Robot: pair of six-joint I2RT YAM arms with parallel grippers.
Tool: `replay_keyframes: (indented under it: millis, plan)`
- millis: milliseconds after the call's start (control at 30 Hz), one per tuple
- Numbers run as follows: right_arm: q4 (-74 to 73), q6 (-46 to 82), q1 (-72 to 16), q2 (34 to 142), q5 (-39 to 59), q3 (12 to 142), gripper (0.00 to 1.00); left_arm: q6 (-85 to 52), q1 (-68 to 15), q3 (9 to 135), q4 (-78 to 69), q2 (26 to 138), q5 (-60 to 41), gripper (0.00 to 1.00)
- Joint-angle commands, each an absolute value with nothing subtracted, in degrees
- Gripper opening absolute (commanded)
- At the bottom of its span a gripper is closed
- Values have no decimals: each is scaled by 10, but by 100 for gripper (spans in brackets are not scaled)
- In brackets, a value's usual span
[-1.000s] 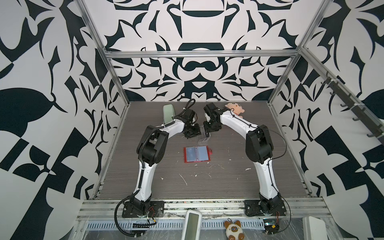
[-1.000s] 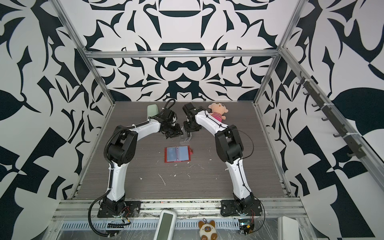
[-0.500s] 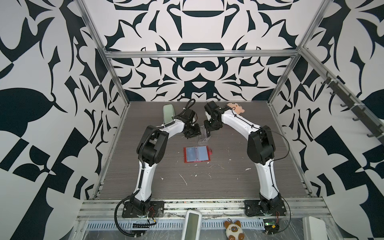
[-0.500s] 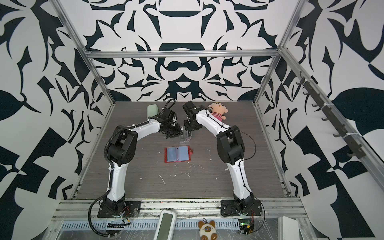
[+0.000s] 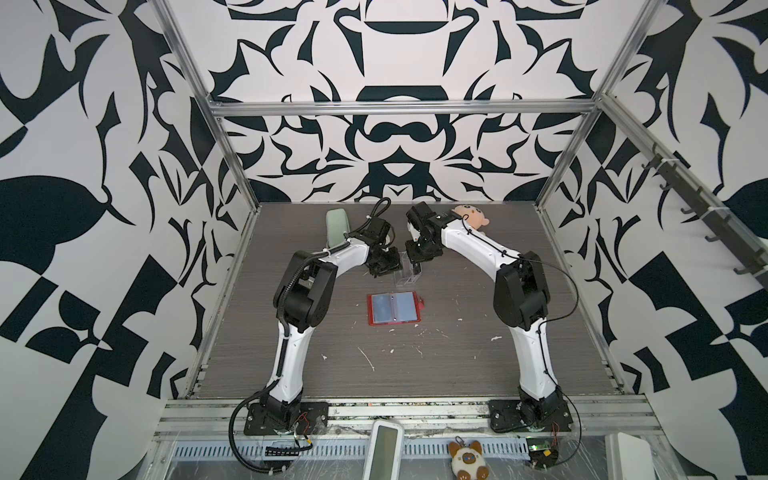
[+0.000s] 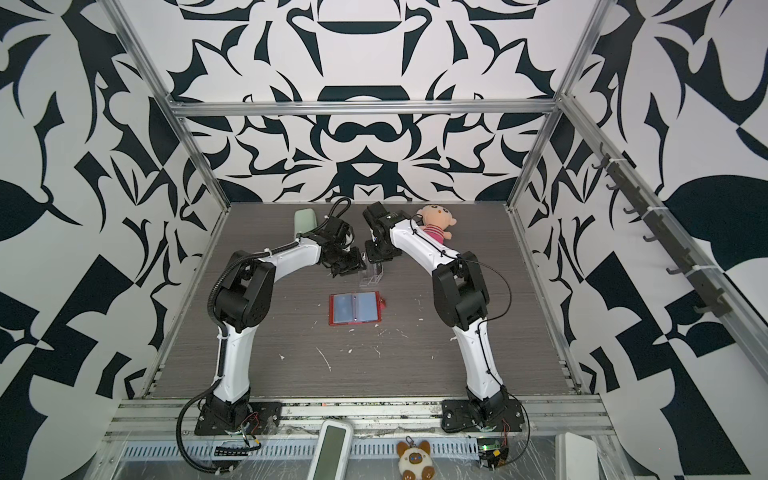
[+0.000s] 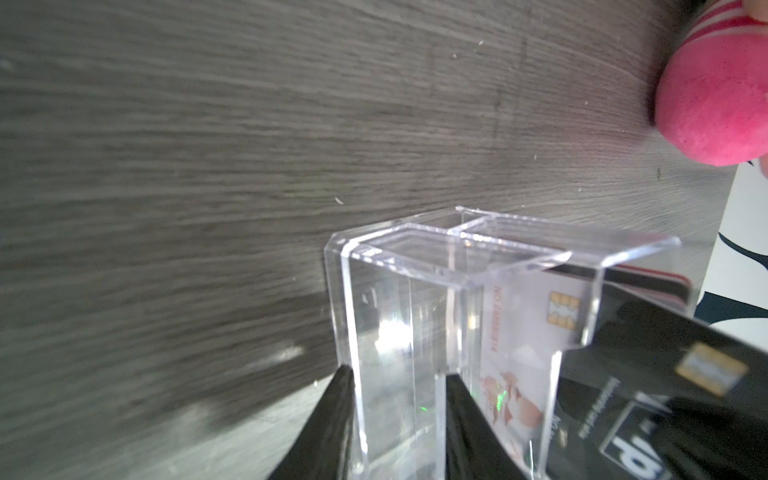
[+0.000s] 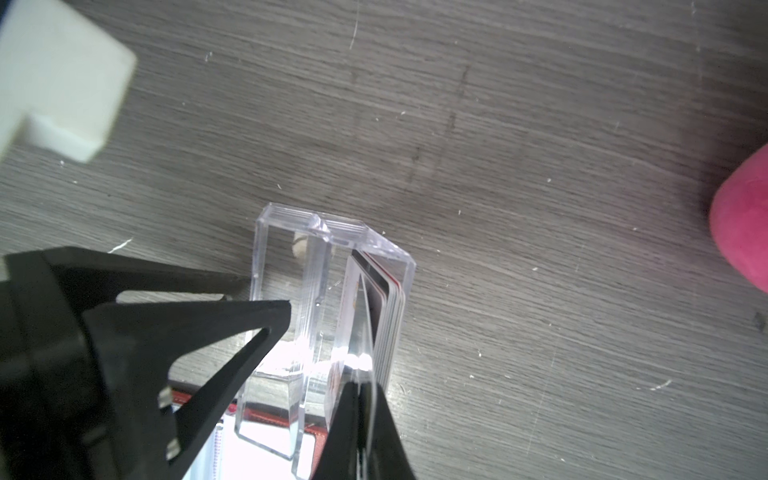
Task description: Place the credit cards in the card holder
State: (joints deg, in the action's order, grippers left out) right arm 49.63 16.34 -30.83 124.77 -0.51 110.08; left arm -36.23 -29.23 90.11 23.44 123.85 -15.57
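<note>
Since a sec ago the right gripper [image 8: 360,388] has closed up: jaws that stood partly spread over the clear box [image 5: 405,276] are now pressed onto the top edge of one card, seen edge-on in the right wrist view. It sits a bit higher; rest of the table [image 5: 457,374] looks unchanged. Left gripper [image 7: 397,378] clamps the box's empty compartment, one finger outside the wall, the other on the far side of that section. Credit cards [image 8: 388,316] stand upright as a stack in the box's other compartment: pale card w/ chip in front, and a black card [image 7: 665,374] w/ chip tilts out ahead of it. Card holder [image 5: 394,309] lies open & flat near table centre, just in front of the box. Pale green case [image 5: 336,226] & plush doll [image 6: 434,220] sit at the back.
</note>
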Motion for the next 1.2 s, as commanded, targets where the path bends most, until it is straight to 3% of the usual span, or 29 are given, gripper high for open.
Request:
replay_keyframes:
  millis: [0,200,500,700,1033,1167]
  plan:
    - [527,160,-302,1207,-40,1116,14,-361,-289,909,284,1260,-139,37]
    - [530,160,-303,1204,-45,1116,16,-362,-288,908,285,1259,-139,36]
    - [535,159,-304,1192,-46,1113,0,-363,-288,906,283,1256,-139,36]
    - [517,159,-305,1174,-21,1093,0,-360,-288,904,280,1250,-149,37]
    - [418,165,-304,1078,34,972,0,-325,-298,888,241,1174,-193,56]
    - [372,169,-301,1029,58,905,0,-318,-303,875,239,1141,-180,57]
